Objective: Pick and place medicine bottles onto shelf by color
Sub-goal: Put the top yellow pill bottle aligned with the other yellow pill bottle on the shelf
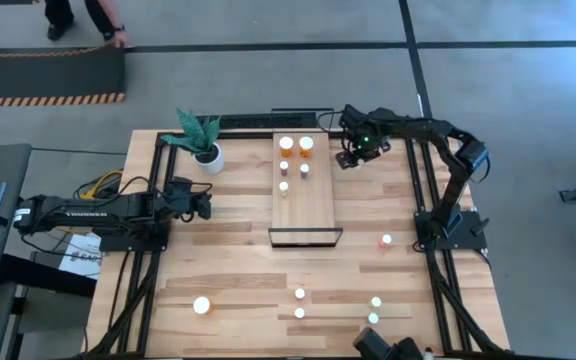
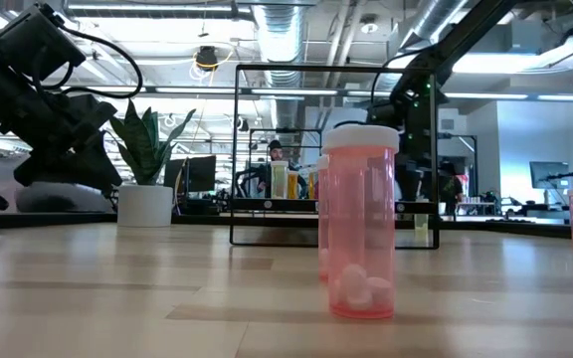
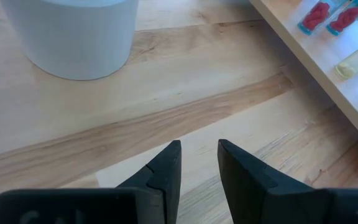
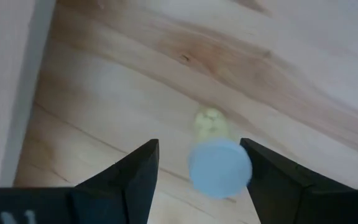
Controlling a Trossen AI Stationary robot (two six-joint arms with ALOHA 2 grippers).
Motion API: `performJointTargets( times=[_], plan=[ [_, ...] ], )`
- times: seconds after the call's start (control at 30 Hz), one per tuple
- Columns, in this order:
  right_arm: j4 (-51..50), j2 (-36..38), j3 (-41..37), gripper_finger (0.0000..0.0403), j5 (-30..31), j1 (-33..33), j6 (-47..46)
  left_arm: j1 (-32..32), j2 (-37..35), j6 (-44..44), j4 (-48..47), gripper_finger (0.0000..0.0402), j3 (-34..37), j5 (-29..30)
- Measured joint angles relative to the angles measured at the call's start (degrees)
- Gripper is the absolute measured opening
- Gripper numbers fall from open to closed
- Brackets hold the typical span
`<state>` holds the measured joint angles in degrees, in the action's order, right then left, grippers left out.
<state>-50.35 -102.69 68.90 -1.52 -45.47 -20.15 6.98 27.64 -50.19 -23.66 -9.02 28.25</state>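
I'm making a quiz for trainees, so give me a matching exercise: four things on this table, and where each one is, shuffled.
Things:
1. plant pot
2. right gripper
3. left gripper
4. shelf

Places:
A. open around a pale bottle standing on the table
B. mid-table, carrying bottles
C. near a table corner
D. beside the pot, holding nothing

Pairs: 1-C, 2-A, 3-D, 4-B
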Motion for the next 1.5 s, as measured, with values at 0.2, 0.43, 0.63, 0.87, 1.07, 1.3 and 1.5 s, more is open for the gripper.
performJointTargets(
  times=[0.2, 0.43, 0.63, 0.87, 1.07, 1.3, 1.5],
  plan=[
    [0.2, 0.0, 0.0, 0.0224, 0.0, 0.2, 1.2, 0.0, 0.0, 0.0, 0.0, 0.0091, 0.0, 0.0],
    [0.1, 0.0, 0.0, 0.0167, 0.0, 0.4, 1.3, 0.0, 0.0, 0.0, 0.0, 0.0091, 0.0, 0.0],
    [0.1, 0.0, 0.1, 0.0121, 0.0, 0.7, 1.2, 0.0, 0.0, 0.0, 0.0, 0.0091, 0.0, 0.0],
    [-5.2, -0.1, 1.9, 0.0134, 0.0, 2.9, -2.1, 0.0, 0.0, 0.0, 0.0, 0.0091, 0.0, 0.0],
    [-13.5, -0.1, 7.3, 0.0129, 0.1, 6.7, -5.3, 0.0, 0.0, 0.0, 0.0, 0.0091, 0.0, 0.0],
    [-17.5, -0.1, 12.6, 0.0121, 0.1, 13.1, -7.4, 0.0, 0.0, 0.0, 0.0, 0.0091, 0.0, 0.0],
    [-18.4, -0.1, 15.2, 0.0124, 0.6, 18.7, -10.3, 0.0, 0.0, 0.0, 0.0, 0.0091, 0.0, 0.0]
  ],
)
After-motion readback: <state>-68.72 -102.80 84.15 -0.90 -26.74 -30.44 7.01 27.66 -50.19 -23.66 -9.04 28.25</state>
